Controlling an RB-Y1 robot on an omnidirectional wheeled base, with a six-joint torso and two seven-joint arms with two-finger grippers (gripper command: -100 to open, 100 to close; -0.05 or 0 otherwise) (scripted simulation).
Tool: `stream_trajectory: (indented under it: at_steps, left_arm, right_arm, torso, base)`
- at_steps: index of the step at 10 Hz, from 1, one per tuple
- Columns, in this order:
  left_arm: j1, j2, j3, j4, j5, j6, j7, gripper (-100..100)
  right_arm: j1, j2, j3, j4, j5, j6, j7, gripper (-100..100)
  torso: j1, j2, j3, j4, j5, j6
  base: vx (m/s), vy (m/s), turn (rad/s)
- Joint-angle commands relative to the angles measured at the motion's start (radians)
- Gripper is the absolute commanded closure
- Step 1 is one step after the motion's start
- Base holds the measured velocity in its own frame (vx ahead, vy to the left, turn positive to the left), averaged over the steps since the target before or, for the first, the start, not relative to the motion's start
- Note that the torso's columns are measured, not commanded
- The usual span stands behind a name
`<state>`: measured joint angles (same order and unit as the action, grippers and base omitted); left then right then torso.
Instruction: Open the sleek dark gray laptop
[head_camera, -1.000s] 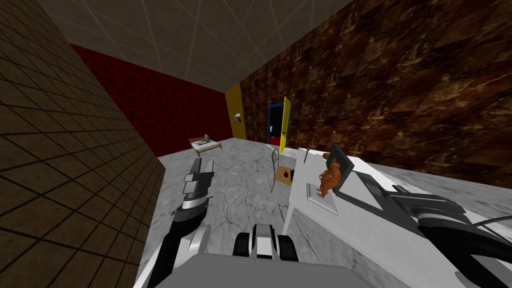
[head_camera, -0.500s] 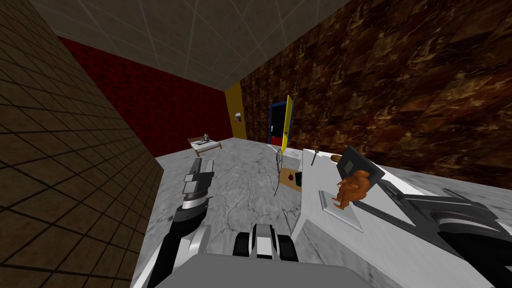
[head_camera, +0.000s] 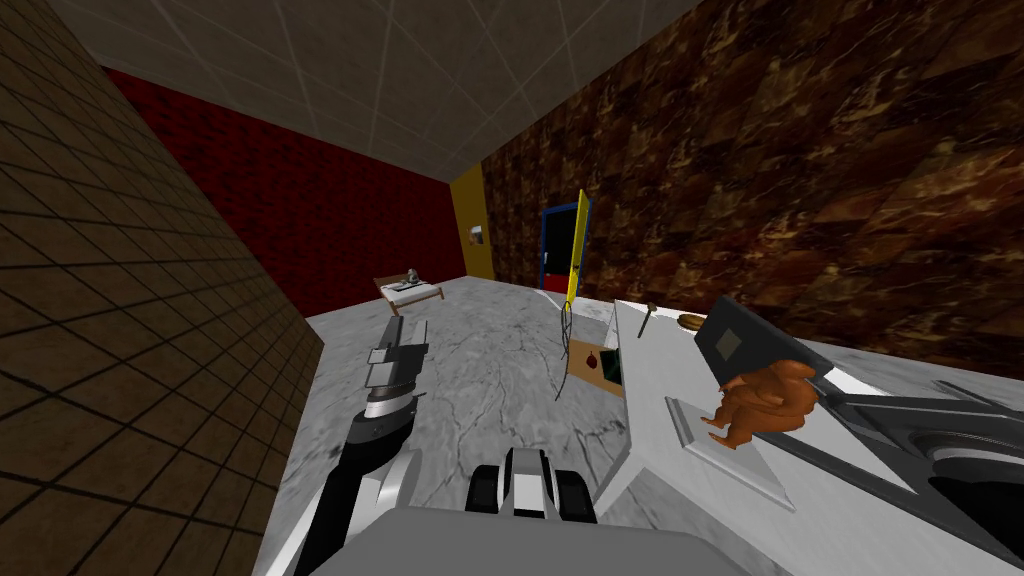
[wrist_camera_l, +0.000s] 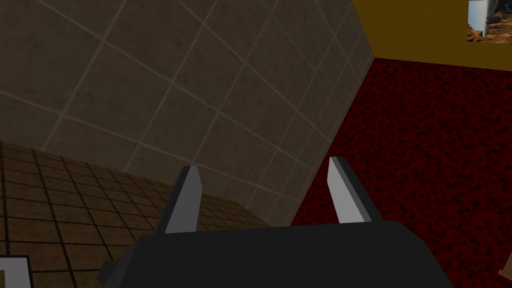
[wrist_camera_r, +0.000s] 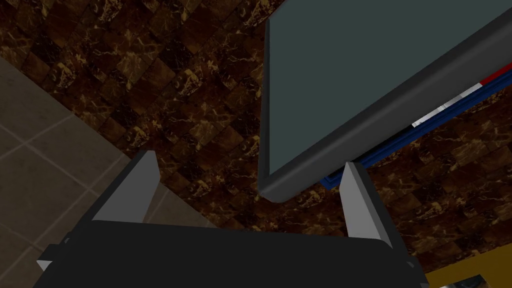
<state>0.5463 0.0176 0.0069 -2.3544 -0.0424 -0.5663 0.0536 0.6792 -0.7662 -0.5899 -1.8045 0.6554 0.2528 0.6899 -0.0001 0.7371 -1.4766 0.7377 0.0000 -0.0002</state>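
Head view: laptop (head_camera: 745, 345) on white counter (head_camera: 655, 370), lid raised. Orange figurine (head_camera: 765, 400) hides lower lid, part of base. Left tool (head_camera: 405, 325) over floor (head_camera: 480, 380), well apart from counter.
Left wrist view: fingers (wrist_camera_l: 184, 205) wide.
Right wrist view: right tool (wrist_camera_r: 248, 158) wide. Lid corner between fingers, contact unclear.

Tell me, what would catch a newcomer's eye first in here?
An orange-brown figurine stands on a white table, next to a dark grey laptop with its lid raised. The right gripper is open, a corner of the laptop's screen showing between its fingers. The left gripper, open too, is held up over the marble floor.
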Motion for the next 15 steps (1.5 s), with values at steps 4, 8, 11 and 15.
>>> stream_trajectory:
  at_steps: [4,8,11,15]
  left_arm:
    - [0.0,0.0,0.0,0.0,0.0,0.0,0.0,0]
    - [-0.001,0.0,0.0,0.0,0.0,0.0,0.0,0]
    - [0.0,0.0,0.0,0.0,0.0,0.0,0.0,0]
    - [0.0,0.0,0.0,0.0,0.0,0.0,0.0,0]
  right_arm:
    - [-0.018,-0.004,-0.006,0.022,-0.032,-0.007,-0.027,100]
    - [-0.104,0.036,-0.01,0.074,-0.105,-0.051,-0.113,100]
    - [-0.124,0.047,-0.011,0.086,-0.119,-0.061,-0.129,100]
    - [-0.055,0.016,-0.016,0.05,-0.07,-0.023,-0.073,-100]
  torso:
    - [-0.002,0.004,0.003,0.001,-0.001,0.0]
    - [0.0,0.003,0.002,0.001,0.0,0.0]
    - [0.002,-0.002,-0.001,0.0,0.001,0.0]
    - [0.004,-0.004,-0.002,-0.001,0.001,0.0]
  base:
    - [0.0,0.003,-0.006]
    - [-0.13,-0.105,-0.017]
    - [-0.086,-0.072,-0.009]
    - [0.119,0.084,0.002]
